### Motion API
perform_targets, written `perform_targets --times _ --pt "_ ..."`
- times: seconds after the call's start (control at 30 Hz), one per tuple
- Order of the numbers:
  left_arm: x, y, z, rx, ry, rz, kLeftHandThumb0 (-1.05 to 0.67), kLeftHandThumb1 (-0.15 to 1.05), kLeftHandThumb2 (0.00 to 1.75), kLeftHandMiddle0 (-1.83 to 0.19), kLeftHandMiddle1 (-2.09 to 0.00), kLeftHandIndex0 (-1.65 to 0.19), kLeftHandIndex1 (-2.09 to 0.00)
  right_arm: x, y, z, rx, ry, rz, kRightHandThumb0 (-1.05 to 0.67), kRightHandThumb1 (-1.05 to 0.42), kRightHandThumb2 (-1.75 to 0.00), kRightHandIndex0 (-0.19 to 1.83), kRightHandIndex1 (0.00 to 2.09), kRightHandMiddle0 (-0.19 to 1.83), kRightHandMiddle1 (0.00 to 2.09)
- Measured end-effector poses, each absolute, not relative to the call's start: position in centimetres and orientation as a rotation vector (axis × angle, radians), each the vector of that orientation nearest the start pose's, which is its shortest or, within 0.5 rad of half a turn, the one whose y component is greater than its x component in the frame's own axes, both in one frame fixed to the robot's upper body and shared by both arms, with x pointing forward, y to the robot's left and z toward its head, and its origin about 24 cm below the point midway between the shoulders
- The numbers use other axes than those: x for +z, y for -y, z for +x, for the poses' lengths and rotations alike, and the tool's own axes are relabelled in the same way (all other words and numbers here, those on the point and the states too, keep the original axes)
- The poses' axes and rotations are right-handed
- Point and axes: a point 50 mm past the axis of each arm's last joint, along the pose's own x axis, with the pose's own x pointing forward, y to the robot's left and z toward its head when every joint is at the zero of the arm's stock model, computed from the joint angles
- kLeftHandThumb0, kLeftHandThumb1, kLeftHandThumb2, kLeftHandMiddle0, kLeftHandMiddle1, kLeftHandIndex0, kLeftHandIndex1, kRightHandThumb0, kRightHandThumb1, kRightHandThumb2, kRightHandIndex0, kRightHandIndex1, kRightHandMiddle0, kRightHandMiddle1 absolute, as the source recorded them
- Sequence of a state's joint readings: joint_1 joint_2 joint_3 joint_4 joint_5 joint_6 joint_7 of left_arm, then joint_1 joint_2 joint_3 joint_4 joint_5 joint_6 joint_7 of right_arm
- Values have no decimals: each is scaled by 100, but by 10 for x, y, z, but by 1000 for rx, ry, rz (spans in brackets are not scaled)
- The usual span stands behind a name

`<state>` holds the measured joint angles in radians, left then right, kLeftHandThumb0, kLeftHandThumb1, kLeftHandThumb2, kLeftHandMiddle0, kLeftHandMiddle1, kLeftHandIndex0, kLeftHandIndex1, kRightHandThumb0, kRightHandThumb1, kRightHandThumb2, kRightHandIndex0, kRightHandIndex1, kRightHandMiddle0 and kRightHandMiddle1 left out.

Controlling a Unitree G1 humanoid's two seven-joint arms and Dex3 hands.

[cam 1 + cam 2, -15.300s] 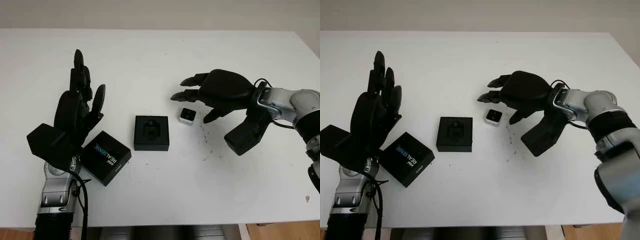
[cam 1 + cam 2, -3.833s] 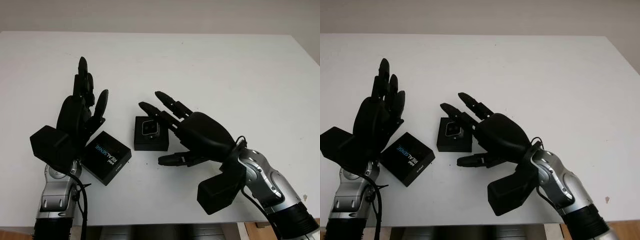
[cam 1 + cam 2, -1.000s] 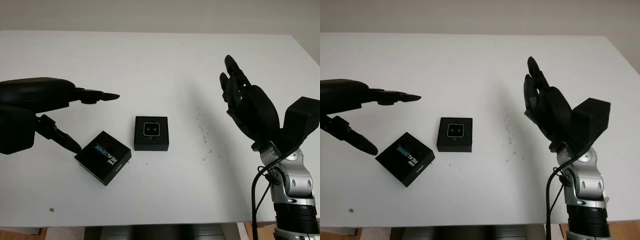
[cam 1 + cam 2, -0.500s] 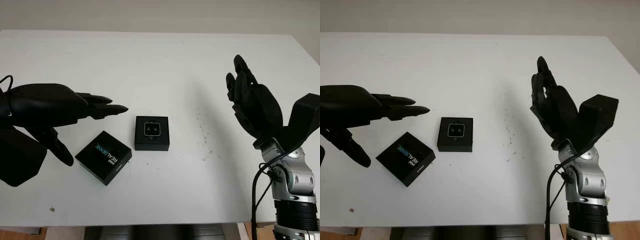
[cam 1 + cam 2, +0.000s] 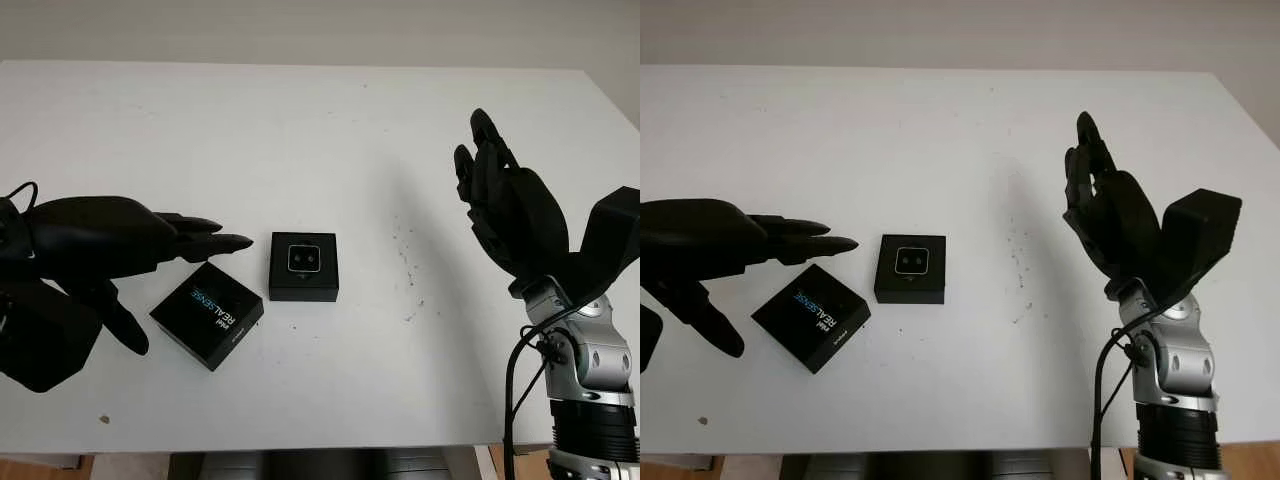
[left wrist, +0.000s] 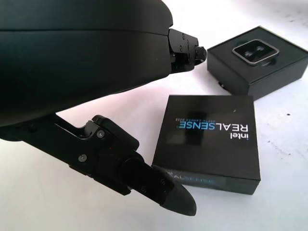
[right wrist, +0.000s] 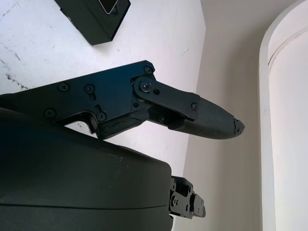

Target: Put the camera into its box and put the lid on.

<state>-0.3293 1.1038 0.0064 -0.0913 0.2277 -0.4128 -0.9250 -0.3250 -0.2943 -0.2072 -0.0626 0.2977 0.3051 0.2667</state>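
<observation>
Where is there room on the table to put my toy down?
The far half of the table is bare, and so is the strip between the box with the camera and the raised, open right robot hand. It is crowded near the lid, where the open left robot hand hovers close beside it.

Setting looks like a lab or test bench, not a home. I'm at a plain white tabletop (image 5: 300, 120), bare wall w/ no decor beyond its far edge, wood-tone floor showing past the near right corner. Surface carries faint dark scuff marks (image 5: 408, 270) right of centre. Only goods on it: a black retail lid (image 5: 208, 314) printed "intel REALSENSE" & its box (image 5: 303, 266) w/ the camera (image 5: 303, 258) seated inside. Dev-kit hardware, so research space.
</observation>
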Motion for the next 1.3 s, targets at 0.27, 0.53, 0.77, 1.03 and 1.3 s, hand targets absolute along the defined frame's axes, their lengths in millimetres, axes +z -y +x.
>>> perform_targets --times 0.27,0.53,0.77,1.03,1.3 --pt "195 -242 255 -931 96 1577 -64 80 6 -8 -7 -4 -7 138 212 304 172 129 28 -71 -105 -72 -19 0 -19 0" --pt "189 -239 251 -935 101 1572 -67 80 5 -10 -7 -5 -7 138 212 304 171 129 28 -71 -105 -72 -19 0 -19 0" --pt "184 -231 251 -920 173 1530 -60 80 6 -20 -11 -14 -11 138 211 304 179 129 29 -70 -105 -74 -19 0 -19 0" --pt "181 -224 250 -892 344 1530 -54 87 5 6 -98 -2 -64 134 212 303 168 115 32 -70 -105 -72 -19 0 -19 0" --pt "178 -223 250 -873 361 1572 -51 89 6 9 -109 9 -92 133 211 301 169 111 35 -70 -105 -72 -19 0 -19 0"
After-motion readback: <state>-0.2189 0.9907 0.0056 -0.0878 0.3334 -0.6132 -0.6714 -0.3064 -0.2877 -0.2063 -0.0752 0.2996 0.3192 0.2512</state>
